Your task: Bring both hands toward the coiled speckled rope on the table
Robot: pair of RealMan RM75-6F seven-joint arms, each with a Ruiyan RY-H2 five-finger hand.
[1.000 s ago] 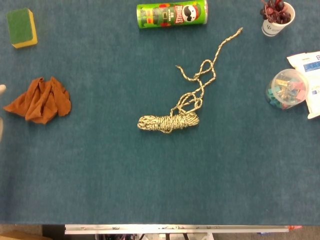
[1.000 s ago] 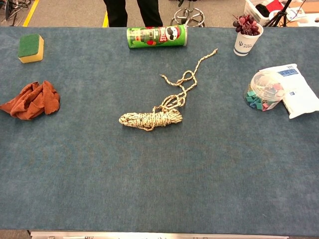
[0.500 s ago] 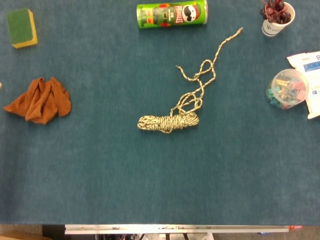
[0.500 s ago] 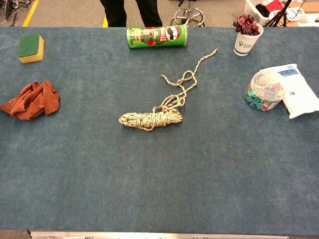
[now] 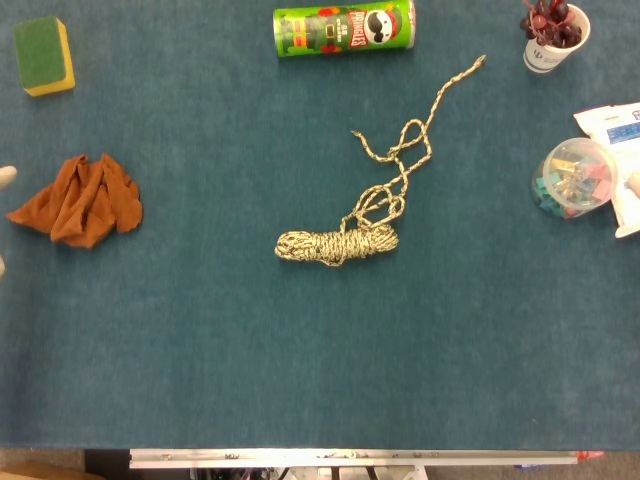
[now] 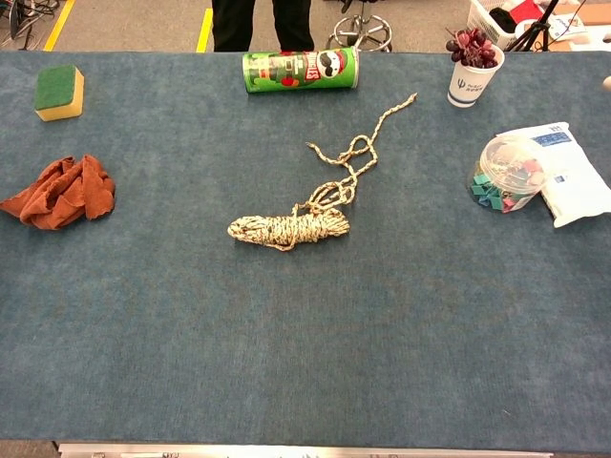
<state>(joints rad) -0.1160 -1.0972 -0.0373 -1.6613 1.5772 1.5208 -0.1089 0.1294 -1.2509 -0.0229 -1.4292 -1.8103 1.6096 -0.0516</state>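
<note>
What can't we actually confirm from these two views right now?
- Left hand: only pale tips at the head view's left edge; pose unreadable, absent in chest view.
- Right hand: a sliver at the head view's right edge, over the white packet; open or shut unknowable.
- Speckled rope coil: how the strands wrap, too fine.
- Clear tub of coloured clips: individual clips too small.

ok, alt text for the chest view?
A coiled speckled rope lies mid-table on blue felt, its loose tail trailing up and right. A green can lies on its side at the far edge, with a sponge and orange cloth on the left, and a cup, tub of clips and packet on the right. No hand is clearly visible.
</note>
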